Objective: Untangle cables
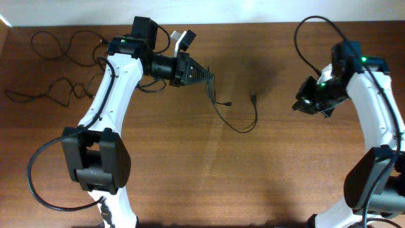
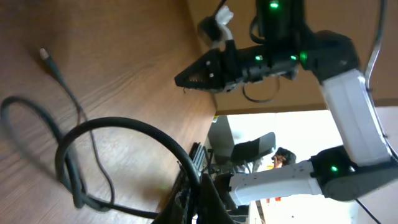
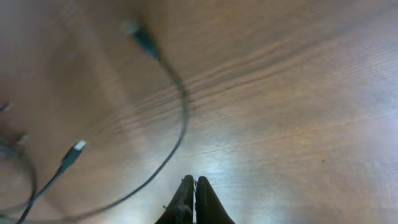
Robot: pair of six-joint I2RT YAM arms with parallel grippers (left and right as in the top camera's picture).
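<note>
Where cables (image 1: 240,131) lie, brown wood-grain table (image 1: 190,183), white strip (image 1: 253,9) beyond.

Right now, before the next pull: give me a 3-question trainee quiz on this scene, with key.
1. True or false: the right end effector is shut on a cable.
2. Which one grips the centre cable? A) left end effector B) right end effector C) neither
3. How many plug ends show mid-frame in the overhead view?

Key: 1 false, it is shut but empty; 2 A; 3 two.
</note>
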